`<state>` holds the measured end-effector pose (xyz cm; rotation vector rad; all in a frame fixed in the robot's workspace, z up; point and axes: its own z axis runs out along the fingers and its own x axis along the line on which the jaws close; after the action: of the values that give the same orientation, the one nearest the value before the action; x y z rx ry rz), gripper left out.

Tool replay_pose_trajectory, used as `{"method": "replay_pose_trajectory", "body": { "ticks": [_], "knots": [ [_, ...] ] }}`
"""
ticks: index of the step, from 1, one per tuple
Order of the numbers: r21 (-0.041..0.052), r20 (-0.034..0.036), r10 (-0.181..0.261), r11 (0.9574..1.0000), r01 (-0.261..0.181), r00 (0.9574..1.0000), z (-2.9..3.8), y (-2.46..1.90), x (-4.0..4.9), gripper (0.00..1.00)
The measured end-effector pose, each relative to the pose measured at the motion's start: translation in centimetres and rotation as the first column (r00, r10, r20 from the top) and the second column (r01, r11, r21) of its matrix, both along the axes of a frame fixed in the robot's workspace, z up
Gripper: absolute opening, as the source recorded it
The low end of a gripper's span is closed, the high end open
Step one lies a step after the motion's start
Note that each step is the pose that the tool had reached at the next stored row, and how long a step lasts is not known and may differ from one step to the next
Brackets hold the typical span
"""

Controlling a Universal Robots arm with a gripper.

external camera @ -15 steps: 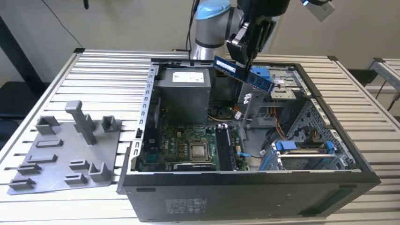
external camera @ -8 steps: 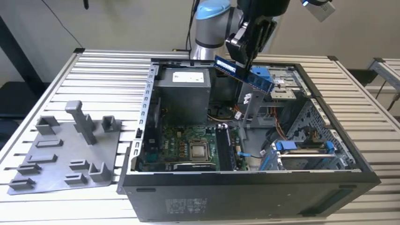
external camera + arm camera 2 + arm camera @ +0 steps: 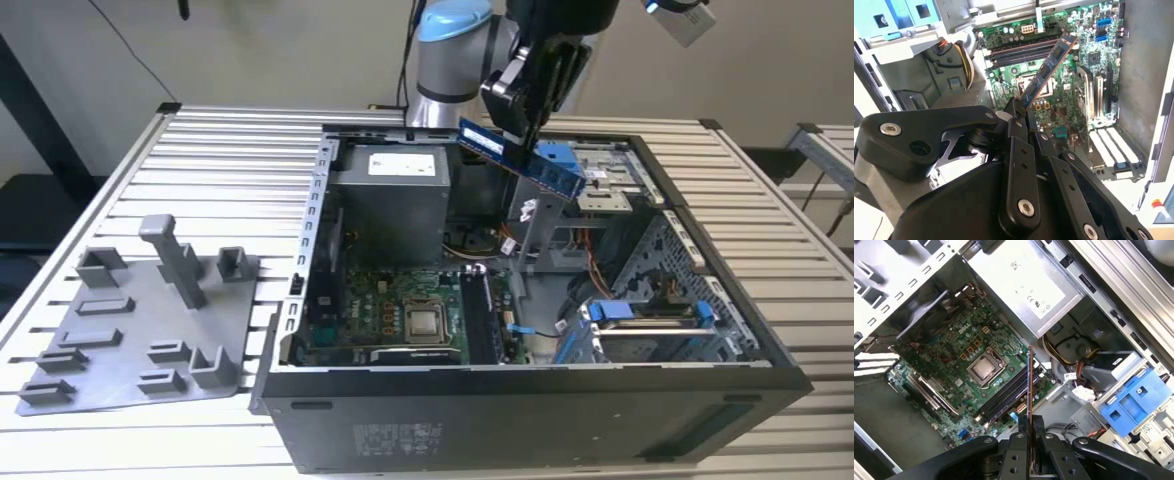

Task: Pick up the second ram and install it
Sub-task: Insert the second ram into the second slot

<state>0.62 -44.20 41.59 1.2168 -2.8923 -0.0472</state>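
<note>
The gripper (image 3: 1016, 114) has its fingers shut on the second ram (image 3: 1049, 70), pinching the blue stick by its flat faces near the middle. Its length therefore runs out on both sides of the fingertips. In the first wrist view the stick shows edge-on, a thin line rising from between the fingers and crossing over the memory slots (image 3: 1004, 397) beside the processor socket (image 3: 985, 369). In the exterior view it hangs well above the motherboard, over the open computer case (image 3: 534, 420) and touching nothing but the fingers. Its long axis is tilted there, the end on the exterior view's right lower than the other. I judge that it is neither level with the motherboard nor lined up along the slots, and it is not yet seated. Farther from the motherboard, the grey power supply (image 3: 394, 190) stands along one edge of it and the blue drive-bay clips (image 3: 1131, 400) sit past the slots. Beyond the case wall, on the exterior view's left of the motherboard, a grey fixture tray (image 3: 134, 330) lies on the slatted worktop (image 3: 227, 160).
</note>
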Motion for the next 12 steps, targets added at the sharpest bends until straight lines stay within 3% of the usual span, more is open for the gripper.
{"method": "replay_pose_trajectory", "body": {
  "ticks": [12],
  "knots": [
    [0.0001,-0.0002,-0.017,0.9999,0.017,0.9999,0.01,0.0,0.0,0.14]
  ]
}}
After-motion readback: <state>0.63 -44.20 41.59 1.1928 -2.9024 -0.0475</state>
